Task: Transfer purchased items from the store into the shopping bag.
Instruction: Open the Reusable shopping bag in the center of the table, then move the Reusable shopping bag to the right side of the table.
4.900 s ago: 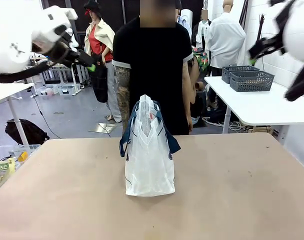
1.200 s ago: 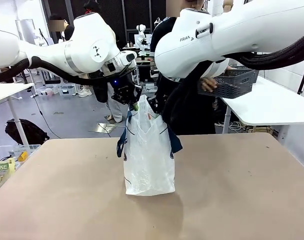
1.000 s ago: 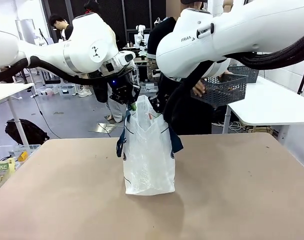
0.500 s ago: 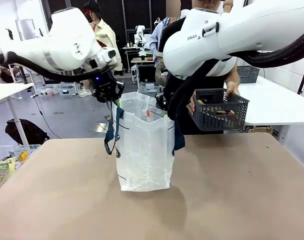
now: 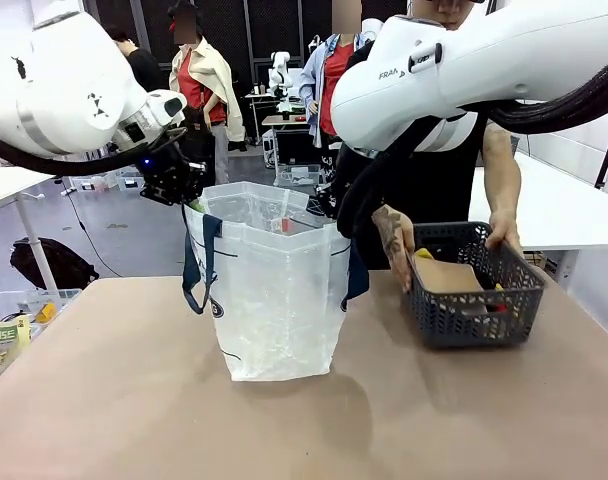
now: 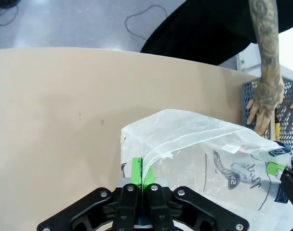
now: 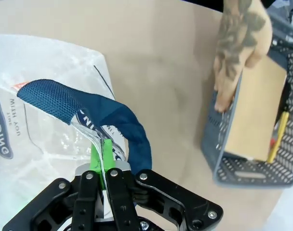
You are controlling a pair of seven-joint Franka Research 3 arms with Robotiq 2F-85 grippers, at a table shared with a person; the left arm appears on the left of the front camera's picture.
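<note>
The left end effector [image 5: 194,203] and right end effector [image 5: 329,206], two in all, pinch tight on one shopping bag [image 5: 274,300] standing on the counter [image 5: 104,400] beside one basket [image 5: 474,312] held by two hands [image 5: 396,240].

The left gripper [image 6: 142,174] pinches the plastic bag [image 6: 209,154] by its rim above the tan table [image 6: 55,120]. Just beyond, a person's hand [image 6: 264,101] rests on a grey basket [image 6: 246,94].
</note>
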